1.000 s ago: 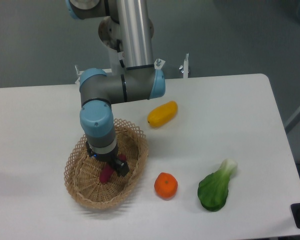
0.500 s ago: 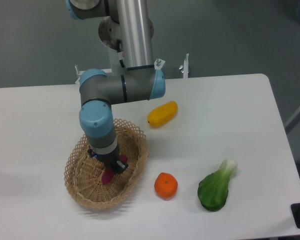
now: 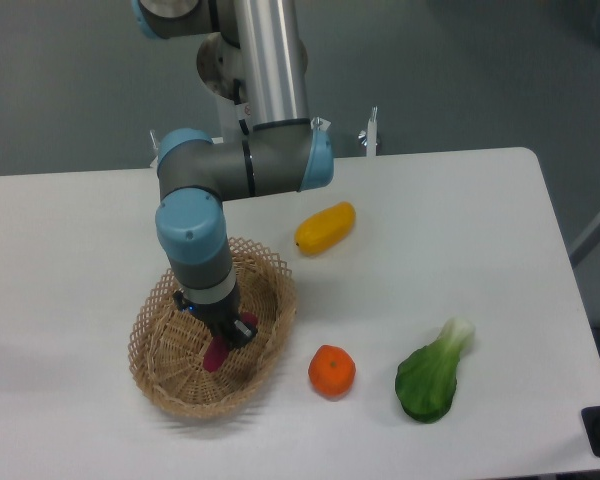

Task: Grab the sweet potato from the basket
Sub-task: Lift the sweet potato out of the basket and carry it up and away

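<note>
The tan woven basket [image 3: 165, 370] sits at the front left of the white table. Inside it lies the magenta sweet potato [image 3: 216, 355], mostly covered by the arm's wrist, with only its lower end and a bit of its right side showing. My gripper [image 3: 226, 338] points down into the basket, its dark fingers on either side of the sweet potato and closed against it. The arm hides the fingertips' exact contact.
A yellow oblong fruit [image 3: 325, 227] lies behind and right of the basket. An orange [image 3: 332, 370] rests just right of the basket, and a green bok choy [image 3: 432, 376] lies further right. The table's front edge is near the basket.
The fingers have drawn in around the sweet potato, and the wrist has shifted slightly left and higher over it. The basket and other produce have not moved.
</note>
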Tool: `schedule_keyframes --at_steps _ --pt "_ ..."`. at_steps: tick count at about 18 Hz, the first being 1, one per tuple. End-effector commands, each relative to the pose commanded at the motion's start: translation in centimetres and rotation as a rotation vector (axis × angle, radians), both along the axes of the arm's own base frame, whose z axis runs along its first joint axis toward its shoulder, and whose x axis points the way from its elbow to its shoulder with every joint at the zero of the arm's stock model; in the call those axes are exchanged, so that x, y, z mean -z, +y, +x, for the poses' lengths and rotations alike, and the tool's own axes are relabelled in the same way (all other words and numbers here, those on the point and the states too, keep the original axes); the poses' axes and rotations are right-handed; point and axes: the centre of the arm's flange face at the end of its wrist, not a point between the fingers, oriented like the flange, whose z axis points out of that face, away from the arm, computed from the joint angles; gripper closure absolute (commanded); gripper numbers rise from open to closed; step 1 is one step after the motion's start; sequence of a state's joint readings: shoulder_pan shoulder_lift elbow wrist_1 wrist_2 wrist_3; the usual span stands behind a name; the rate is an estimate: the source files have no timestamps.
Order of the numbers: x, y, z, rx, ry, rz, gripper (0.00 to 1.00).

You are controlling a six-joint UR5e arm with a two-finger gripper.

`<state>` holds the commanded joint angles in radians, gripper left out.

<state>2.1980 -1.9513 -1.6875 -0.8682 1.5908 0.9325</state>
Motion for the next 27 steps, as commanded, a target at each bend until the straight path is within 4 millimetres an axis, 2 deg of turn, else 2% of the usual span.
schedule_keyframes --at_steps 2,4,6,8,10,14,18,27 --pt "-1.6 -1.2 -3.2 -0.029 0.010 0.021 0.73" --pt "-3.5 -3.3 -5.8 -0.022 0.010 0.007 0.73" --pt "-4.5 -6.0 -9.3 0.001 0.000 -0.016 0.73" --pt "-6.3 -9.1 -12.8 0.012 -0.004 -0.003 0.73" --pt "-6.9 -12.3 -16.4 0.036 -0.012 -0.003 0.73" --pt "-8.6 -18.4 -21.4 0.115 -0.015 -0.034 0.73" --pt "-9.1 -21.7 -23.6 0.143 -0.015 -0.050 0.73" --pt "-8.9 -22.2 -23.8 0.139 -0.019 -0.048 0.73"
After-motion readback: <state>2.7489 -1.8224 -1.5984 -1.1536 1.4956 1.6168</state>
